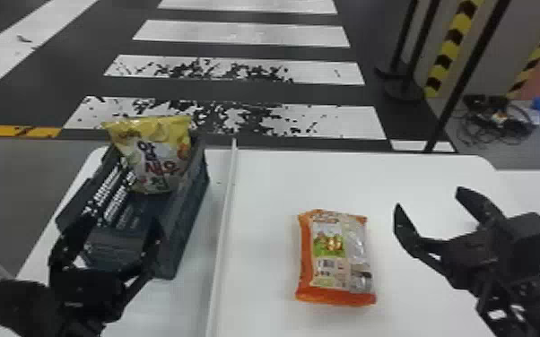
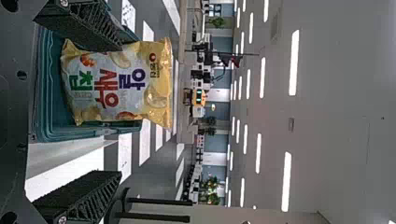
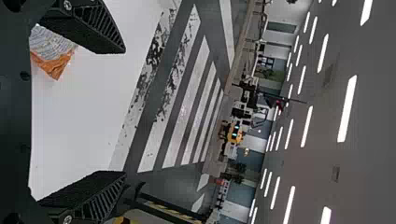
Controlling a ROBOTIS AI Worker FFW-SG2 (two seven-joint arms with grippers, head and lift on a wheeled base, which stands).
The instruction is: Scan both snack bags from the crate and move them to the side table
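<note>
Now the left jaws and right jaws gape wide and empty, yellow snack bag (image 1: 152, 157) upright in the crate (image 1: 189, 215) at nine o'clock, while the orange bag (image 1: 336, 255), flat on the bench (image 1: 260, 188) at five, seems next for scanning, wanting a careful right-arm pinch.

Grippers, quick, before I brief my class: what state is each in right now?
Left gripper: open, fingers apart, holding nothing.
Right gripper: open, fingers apart, holding nothing.

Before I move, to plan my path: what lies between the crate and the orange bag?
A long white strip runs between the crate and the orange bag; the head view shows it.
</note>
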